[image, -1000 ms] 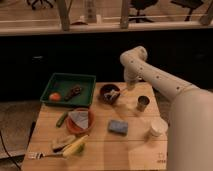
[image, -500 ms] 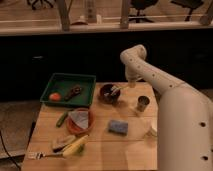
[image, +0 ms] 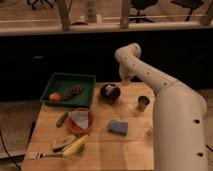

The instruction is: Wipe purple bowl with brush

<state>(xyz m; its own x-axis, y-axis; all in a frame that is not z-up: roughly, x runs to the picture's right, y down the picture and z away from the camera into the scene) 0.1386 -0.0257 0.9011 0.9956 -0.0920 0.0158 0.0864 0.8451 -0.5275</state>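
In the camera view, the purple bowl (image: 109,92) is seen at the table's far edge, right of the green tray (image: 69,89). The gripper (image: 121,83) is placed just beside the bowl's right rim. A sideways push could tip the bowl. The brush can be made out in the gripper, and the gripper is shut.

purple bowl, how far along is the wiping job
Done: the arm has reached the purple bowl at the table's far side. In hand: the gripper sits at the bowl's right rim; the brush can be made out there, held in the gripper. Left: the wiping itself, since nothing visibly shows the bowl wiped.
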